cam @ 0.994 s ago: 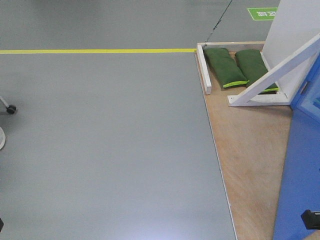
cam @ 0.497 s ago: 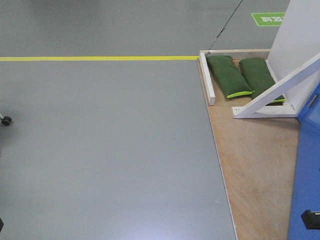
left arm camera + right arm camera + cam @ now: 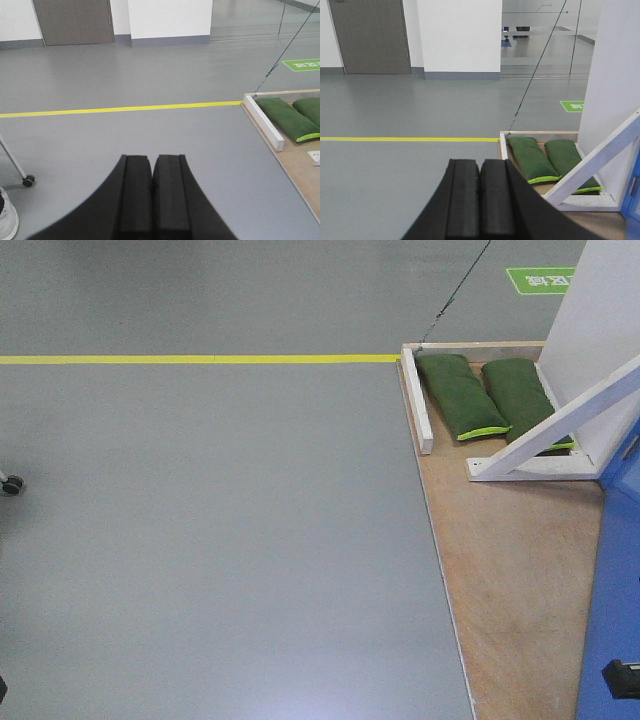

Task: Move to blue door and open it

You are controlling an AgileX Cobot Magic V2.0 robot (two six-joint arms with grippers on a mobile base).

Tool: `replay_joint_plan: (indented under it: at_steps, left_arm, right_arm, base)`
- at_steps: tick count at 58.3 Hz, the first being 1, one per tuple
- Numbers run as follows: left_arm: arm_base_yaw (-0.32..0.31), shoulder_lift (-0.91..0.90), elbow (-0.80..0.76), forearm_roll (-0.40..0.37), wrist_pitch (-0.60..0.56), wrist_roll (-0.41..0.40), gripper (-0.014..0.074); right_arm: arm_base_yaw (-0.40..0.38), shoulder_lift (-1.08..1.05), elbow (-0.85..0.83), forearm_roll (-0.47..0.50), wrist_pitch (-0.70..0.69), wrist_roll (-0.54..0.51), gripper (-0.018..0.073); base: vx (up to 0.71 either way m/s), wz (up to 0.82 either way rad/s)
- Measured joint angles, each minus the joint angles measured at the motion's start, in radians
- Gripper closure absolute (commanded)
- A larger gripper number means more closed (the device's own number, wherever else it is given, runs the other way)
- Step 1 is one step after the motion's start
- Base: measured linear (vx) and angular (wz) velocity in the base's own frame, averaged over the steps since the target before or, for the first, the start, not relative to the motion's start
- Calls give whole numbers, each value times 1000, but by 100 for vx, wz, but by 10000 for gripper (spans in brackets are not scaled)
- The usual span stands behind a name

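The blue door [image 3: 612, 590] shows only as a glossy blue panel along the right edge of the front view, standing on the wooden platform [image 3: 510, 560]. A sliver of the same blue door [image 3: 635, 202] sits at the right edge of the right wrist view. No handle or lock is in view. My left gripper [image 3: 152, 158] is shut and empty, held over grey floor left of the platform. My right gripper [image 3: 480, 161] is shut and empty too, pointing at the platform's far left corner.
Two green sandbags [image 3: 462, 395] lie at the platform's far end beside white wooden braces [image 3: 555, 425] and a white panel [image 3: 598, 310]. A yellow floor line [image 3: 200, 359] runs to the platform. A caster wheel [image 3: 11, 484] sits at far left.
The whole front view has slid down and outward: platform, sandbags and yellow line sit lower, the caster lower left. Less of the blue door shows at the right edge.
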Motion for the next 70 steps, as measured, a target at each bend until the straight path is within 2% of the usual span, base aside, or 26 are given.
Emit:
replay_joint_plan:
  at_steps: [10, 15, 19, 23, 45, 53, 58, 63, 70]
  left_arm:
    - [0, 0, 0, 0, 0, 0, 524]
    - [0, 0, 0, 0, 0, 0, 524]
    - [0, 0, 0, 0, 0, 0, 524]
    - [0, 0, 0, 0, 0, 0, 524]
    - [0, 0, 0, 0, 0, 0, 524]
    - [0, 0, 0, 0, 0, 0, 524]
    - [0, 0, 0, 0, 0, 0, 524]
    - [0, 0, 0, 0, 0, 0, 524]
    - [0, 0, 0, 0, 0, 0, 524]
  right_arm:
    - [0, 0, -2, 0, 22, 0, 547]
    - [0, 0, -73, -1, 185, 0, 547]
    - [0, 8, -203, -2, 333, 0, 547]
    - [0, 47, -341, -4, 389, 0, 547]
    - [0, 503, -1097, -56, 424, 0, 547]
    - [0, 621, -1262, -56, 382, -16, 547]
    - [0, 672, -1315, -75, 309, -27, 547]
    - [0, 700, -1331, -75, 187, -25, 547]
    - [0, 717, -1333, 2, -111, -17, 547]
  base:
    - [0, 0]
    - [0, 0]
    - [0, 0]
    - [0, 0]
    - [0, 0]
    - [0, 0]
    - [0, 0]
    - [0, 0]
    - [0, 0]
